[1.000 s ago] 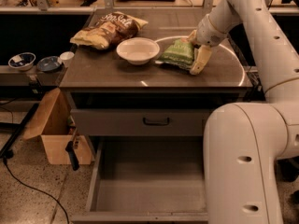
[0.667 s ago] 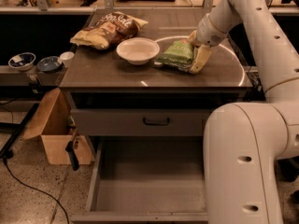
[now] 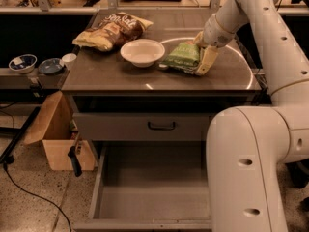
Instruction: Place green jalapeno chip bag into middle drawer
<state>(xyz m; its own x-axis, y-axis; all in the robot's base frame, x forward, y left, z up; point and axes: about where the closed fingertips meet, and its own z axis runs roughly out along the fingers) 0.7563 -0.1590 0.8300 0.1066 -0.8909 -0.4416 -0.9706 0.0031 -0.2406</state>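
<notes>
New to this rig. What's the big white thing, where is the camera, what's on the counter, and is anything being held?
The big white shape is the robot's arm. The robot is a mobile base with this one arm, which ends in a two-finger gripper.

There is only one camera view. It looks down at the cabinet from the front, and where it is mounted is not on record.

On the counter lie a brown-and-yellow chip bag, a white bowl and, right of the bowl, the green jalapeno chip bag. The gripper is at the right end of that bag, which rests on the counter. I cannot tell whether it has a grip.

Below the counter a drawer front with a dark handle is closed. Under it the middle drawer is pulled out.
</notes>
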